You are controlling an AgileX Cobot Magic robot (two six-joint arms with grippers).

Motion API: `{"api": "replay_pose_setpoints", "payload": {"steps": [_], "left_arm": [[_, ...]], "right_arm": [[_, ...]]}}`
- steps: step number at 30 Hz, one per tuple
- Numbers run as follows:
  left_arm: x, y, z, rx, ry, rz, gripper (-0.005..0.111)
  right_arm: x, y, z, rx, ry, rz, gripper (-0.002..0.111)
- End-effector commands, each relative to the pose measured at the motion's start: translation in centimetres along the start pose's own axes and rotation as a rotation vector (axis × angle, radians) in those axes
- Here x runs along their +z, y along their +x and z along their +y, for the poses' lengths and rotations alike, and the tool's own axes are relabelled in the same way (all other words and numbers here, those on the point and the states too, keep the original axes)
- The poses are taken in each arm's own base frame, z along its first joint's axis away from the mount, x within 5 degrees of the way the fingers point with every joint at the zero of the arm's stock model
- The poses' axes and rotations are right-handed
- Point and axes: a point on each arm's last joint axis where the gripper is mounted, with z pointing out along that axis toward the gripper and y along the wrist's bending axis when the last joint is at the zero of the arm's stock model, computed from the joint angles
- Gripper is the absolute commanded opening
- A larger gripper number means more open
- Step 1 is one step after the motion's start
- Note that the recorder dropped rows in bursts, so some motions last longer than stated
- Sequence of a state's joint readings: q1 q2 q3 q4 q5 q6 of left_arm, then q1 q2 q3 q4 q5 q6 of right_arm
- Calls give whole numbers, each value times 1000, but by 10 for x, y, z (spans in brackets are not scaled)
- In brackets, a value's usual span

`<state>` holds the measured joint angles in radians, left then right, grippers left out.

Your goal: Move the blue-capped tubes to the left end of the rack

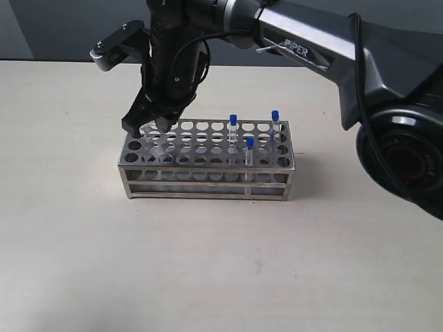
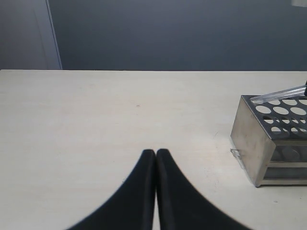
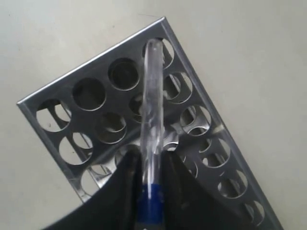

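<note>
Rack [image 1: 208, 174] left end under right claw [image 3: 151, 165] gripping blue-capped tube [image 3: 152, 96]; left claw [image 2: 156, 154] closed, empty.

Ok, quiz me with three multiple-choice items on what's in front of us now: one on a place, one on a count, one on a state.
1. Where does the right end effector hang?
A) over the left end of the silvery perforated metal test-tube rack
B) over its right end
C) over bare table, away from it

2. How many thin clear blue-capped tubes stand in the rack untouched?
A) one
B) three
C) five

3. How is the left end effector?
A) shut and empty
B) wide open
C) shut on a tube

Answers:
1 A: the exterior view shows it above the leftmost holes.
2 B: three blue caps rise in the right half, while the fourth tube is clamped in the right end effector.
3 A: its black fingers meet with nothing between them, above the pale table.
</note>
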<state>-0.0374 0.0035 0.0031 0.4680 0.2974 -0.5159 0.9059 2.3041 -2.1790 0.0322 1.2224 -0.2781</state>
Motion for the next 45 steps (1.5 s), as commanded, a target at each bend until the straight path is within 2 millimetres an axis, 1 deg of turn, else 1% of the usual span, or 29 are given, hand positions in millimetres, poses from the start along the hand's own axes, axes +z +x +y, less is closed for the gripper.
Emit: {"api": "replay_pose_setpoints", "payload": {"steps": [1, 5, 12, 14, 19, 24, 26, 29, 33, 36, 41, 43, 45], "left_arm": [[-1, -2, -1, 0, 8, -12, 1], [-1, -2, -1, 0, 8, -12, 1], [-1, -2, -1, 0, 8, -12, 1], [-1, -2, -1, 0, 8, -12, 1], [-1, -2, -1, 0, 8, -12, 1], [-1, -2, -1, 0, 8, -12, 1], [-1, -2, -1, 0, 8, -12, 1], [-1, -2, -1, 0, 9, -13, 1], [-1, -2, -1, 0, 9, -13, 1], [-1, -2, -1, 0, 9, -13, 1], [-1, -2, -1, 0, 9, -13, 1], [-1, -2, -1, 0, 9, -13, 1], [-1, -2, -1, 0, 9, -13, 1]], "right_arm": [[-22, -4, 0, -6, 17, -48, -1], [-31, -1, 1, 9, 19, -55, -1], [-24, 10, 4, 102, 28, 3, -1], [-25, 12, 7, 115, 30, 13, -1], [-43, 10, 17, 101, 25, -24, -1], [-63, 8, 28, 132, -45, -75, -1], [-63, 7, 31, 126, -49, -77, -1], [-59, 8, 33, 121, -50, -64, -1], [-44, 18, 33, 114, -35, 0, -1], [-43, 20, 28, 99, -2, 10, -1], [-46, 18, 26, 82, 16, 0, -1], [-44, 18, 26, 46, 15, 5, -1], [-38, 19, 21, 9, 68, 28, -1]]}}
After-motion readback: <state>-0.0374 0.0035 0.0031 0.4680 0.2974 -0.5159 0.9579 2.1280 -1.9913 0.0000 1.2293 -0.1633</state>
